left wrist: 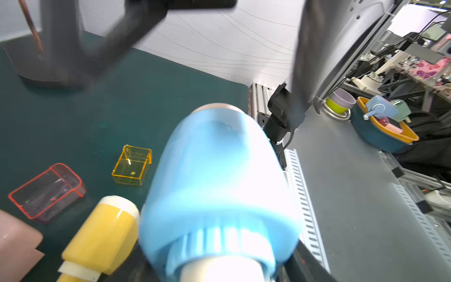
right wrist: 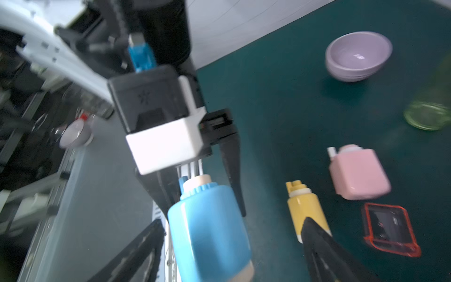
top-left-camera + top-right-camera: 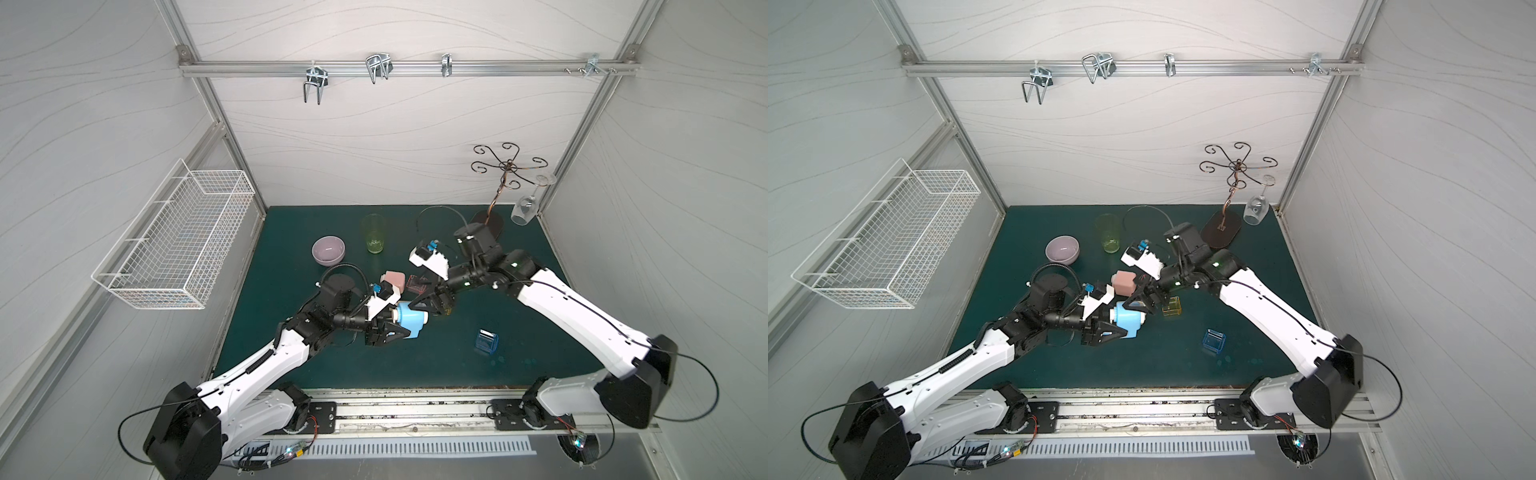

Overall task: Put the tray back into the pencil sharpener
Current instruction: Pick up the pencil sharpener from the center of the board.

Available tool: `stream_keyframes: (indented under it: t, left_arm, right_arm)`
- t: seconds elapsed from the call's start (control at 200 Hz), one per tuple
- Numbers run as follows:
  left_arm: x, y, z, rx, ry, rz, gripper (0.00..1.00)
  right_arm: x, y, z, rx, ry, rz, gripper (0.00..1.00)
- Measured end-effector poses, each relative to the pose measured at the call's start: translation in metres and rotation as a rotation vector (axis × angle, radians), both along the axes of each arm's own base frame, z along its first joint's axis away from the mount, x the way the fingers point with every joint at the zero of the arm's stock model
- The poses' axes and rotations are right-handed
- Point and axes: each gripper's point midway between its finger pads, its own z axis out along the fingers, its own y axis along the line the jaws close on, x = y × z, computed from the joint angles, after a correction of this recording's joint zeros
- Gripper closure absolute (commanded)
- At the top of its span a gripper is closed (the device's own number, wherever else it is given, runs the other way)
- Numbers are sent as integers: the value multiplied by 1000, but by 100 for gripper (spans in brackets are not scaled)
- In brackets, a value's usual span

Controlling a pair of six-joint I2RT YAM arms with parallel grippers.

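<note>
Dark green mat point(image 3: 415, 365) inside a white-walled booth, seen from above. I have the left claw point(image 3: 405, 329) closed around a blue pencil sharpener point(image 3: 412, 321). It lies on its side near the centre, apparently lifted off the mat. My right claw point(image 3: 430, 305) hangs just beyond the sharpener's far-right end, jaws spread wide, gripping nothing. The blue tray point(image 3: 486, 341), which I take to be the matching one, lies on the mat to the near right, well apart from both claws. A yellow tray point(image 3: 1172, 306) sits just beside the right claw. A red tray point(image 3: 417, 282), a pink sharpener point(image 3: 394, 279) and a yellow sharpener point(image 1: 100, 236) crowd the centre.

Risks, as I judge them:
- The right claw is much closer to the yellow tray than to the blue one, so I could grab the wrong colour.
- Its open jaws are close to the held sharpener and could knock it askew in the left claw's grip.
- I cannot see the sharpener's slot, so the tray may meet it tilted and jam.
- The thin clear plastic may slip from the pads.
</note>
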Motion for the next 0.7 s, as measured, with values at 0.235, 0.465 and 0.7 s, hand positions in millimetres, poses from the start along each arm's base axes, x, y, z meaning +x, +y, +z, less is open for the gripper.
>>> stream_keyframes:
  t: [0.235, 0.465, 0.7]
  left_arm:
    - [12, 6, -15, 32, -31, 91, 100]
    - [19, 10, -19, 47, -47, 138, 100]
    - [19, 12, -21, 50, -56, 155, 100]
  right_arm:
    - [85, -139, -42, -142, 168, -813, 23]
    - [41, -235, -156, -428, 642, -1281, 17]
    - [-17, -243, -216, -424, 1001, -1432, 22]
